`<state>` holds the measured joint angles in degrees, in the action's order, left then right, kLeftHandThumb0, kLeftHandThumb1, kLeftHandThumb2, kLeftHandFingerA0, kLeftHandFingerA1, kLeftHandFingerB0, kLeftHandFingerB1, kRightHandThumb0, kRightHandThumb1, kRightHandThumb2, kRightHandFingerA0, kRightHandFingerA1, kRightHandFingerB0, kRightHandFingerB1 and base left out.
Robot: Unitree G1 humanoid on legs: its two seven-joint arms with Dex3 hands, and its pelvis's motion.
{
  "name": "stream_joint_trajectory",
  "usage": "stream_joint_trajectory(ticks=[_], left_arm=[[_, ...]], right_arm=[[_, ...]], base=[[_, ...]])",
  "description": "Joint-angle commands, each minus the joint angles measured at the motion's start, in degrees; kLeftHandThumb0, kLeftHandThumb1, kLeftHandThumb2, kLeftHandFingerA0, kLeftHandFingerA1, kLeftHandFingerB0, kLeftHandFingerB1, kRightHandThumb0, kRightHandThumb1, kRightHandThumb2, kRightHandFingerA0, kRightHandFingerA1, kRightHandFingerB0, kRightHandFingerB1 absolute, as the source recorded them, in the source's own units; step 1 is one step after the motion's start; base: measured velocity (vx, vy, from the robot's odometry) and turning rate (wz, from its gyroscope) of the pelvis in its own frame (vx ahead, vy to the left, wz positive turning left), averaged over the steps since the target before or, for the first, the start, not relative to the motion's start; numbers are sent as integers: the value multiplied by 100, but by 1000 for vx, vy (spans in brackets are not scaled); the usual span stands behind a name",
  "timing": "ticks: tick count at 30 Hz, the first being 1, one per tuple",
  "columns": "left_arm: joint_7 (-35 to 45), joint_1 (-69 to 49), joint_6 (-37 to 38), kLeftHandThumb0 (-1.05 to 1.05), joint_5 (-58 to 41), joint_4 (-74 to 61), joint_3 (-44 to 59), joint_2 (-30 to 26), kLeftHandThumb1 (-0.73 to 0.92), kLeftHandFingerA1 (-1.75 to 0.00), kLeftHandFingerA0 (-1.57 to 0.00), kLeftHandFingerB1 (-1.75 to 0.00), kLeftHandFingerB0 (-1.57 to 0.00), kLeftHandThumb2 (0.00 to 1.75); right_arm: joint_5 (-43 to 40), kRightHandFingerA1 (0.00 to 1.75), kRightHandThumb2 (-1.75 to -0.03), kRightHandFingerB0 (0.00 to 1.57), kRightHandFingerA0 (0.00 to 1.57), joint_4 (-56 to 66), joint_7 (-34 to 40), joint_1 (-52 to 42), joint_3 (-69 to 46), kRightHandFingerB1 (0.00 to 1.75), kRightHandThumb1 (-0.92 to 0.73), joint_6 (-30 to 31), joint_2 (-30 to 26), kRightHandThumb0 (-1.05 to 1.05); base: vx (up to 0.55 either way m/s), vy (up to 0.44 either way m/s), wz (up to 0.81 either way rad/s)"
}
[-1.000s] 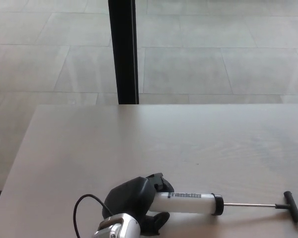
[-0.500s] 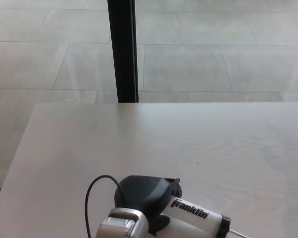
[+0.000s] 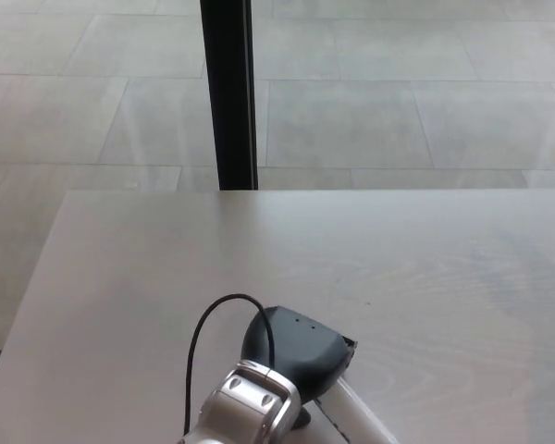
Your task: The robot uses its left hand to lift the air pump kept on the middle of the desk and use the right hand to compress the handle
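Now my left hand (image 3: 291, 356) is wrapped shut around the air pump (image 3: 351, 416), whose white barrel slants down to my right off the frame's bottom edge. Lifting seems underway; next my unseen right hand must find the hidden handle.

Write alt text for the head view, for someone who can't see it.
A robot's black left hand grips the white pump at the bottom edge of a pale desk, the pump's tube slanting down out of frame. A thin black cable loops from the silver wrist. Beyond the desk stand a black post and a grey tiled floor.
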<state>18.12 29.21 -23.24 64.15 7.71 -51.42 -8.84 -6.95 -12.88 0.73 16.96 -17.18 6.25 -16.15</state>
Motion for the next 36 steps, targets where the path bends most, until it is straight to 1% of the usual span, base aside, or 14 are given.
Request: stream_joint_trajectory(ticks=[1, 2, 8, 9, 12, 14, 16, 19, 23, 26, 28, 33, 34, 36], left_arm=[[2138, 69, 130, -43, 1555, -24, -1018, -569, 43, -91, -77, -61, -50, 85], [2118, 73, 143, -41, 1521, -41, -1016, -581, 60, -88, -73, -50, -58, 57], [1689, -87, 186, -53, 626, 80, -790, -236, 71, -70, -71, -48, -47, 60], [1634, -135, 205, -50, 485, 88, -734, -194, 59, -72, -57, -57, -37, 93], [689, -644, 598, -34, -283, 88, -410, -37, 77, -80, -63, -56, -53, 68], [257, -787, 794, -29, -332, 149, -331, -2, 71, -96, -73, -68, -64, 70], [-472, -981, 937, -26, -284, 211, -252, 70, 66, -145, -79, -87, -73, 72], [-1063, -1273, 634, -21, -412, 339, 121, 551, 70, -166, -87, -102, -78, 91], [-1224, -1464, 329, -28, -559, 424, 599, 1011, 81, -157, -82, -106, -72, 88], [-1568, -1581, 350, -24, -582, 557, 816, 1275, 70, -159, -89, -105, -78, 97], [-1529, -1620, 134, -26, -517, 590, 927, 1402, 81, -126, -86, -87, -71, 81], [-1809, -1804, 229, -21, -856, 694, 1366, 1601, 75, -142, -84, -92, -75, 88], [-1694, -1910, 162, -17, -1153, 543, 1649, 1723, 74, -107, -73, -71, -68, 86], [-1705, -1962, 181, -20, -1263, 496, 1802, 1801, 71, -104, -76, -74, -73, 87]], right_arm=[[-168, 58, -66, 59, 43, 50, 134, 255, -208, 46, -85, 189, -33, -51], [-172, 58, -66, 59, 42, 45, 135, 265, -217, 46, -86, 187, -41, -51], [-204, 61, -66, 59, 43, 23, 118, 305, -236, 47, -86, 143, -20, -52], [-176, 58, -66, 59, 43, 15, 126, 302, -228, 46, -86, 130, -25, -52], [-165, 61, -67, 59, 44, -14, 129, 319, -254, 46, -87, 151, -21, -52], [-232, 65, -67, 57, 43, -33, 100, 345, -315, 47, -87, 150, 11, -51], [-232, 66, -67, 58, 44, -13, 81, 339, -332, 47, -88, 148, 6, -52], [-233, 68, -67, 59, 41, 1, 48, 334, -347, 48, -88, 152, -10, -53], [-227, 68, -67, 60, 43, -81, 104, 406, -333, 48, -88, 99, 54, -53], [-212, 70, -67, 60, 45, -108, 149, 404, -342, 47, -87, 57, 97, -53], [-197, 71, -66, 61, 44, -68, 193, 373, -342, 47, -87, 64, 128, -53], [-189, 65, -66, 58, 40, -61, 196, 333, -365, 48, -88, 66, 121, -52], [-201, 63, -66, 59, 41, -147, 236, 383, -380, 47, -87, 74, 150, -55], [-179, 62, -66, 59, 42, -173, 257, 390, -371, 47, -88, 62, 157, -57]], base=[[0, 0, 0], [0, 0, 0], [0, 0, 0], [0, 0, 0], [0, 0, 0], [0, 0, 0], [0, 0, 0], [0, 0, 0], [0, 0, 0], [0, 0, 0], [0, 0, 0], [0, 0, 0], [0, 0, 0], [0, 0, 0]])
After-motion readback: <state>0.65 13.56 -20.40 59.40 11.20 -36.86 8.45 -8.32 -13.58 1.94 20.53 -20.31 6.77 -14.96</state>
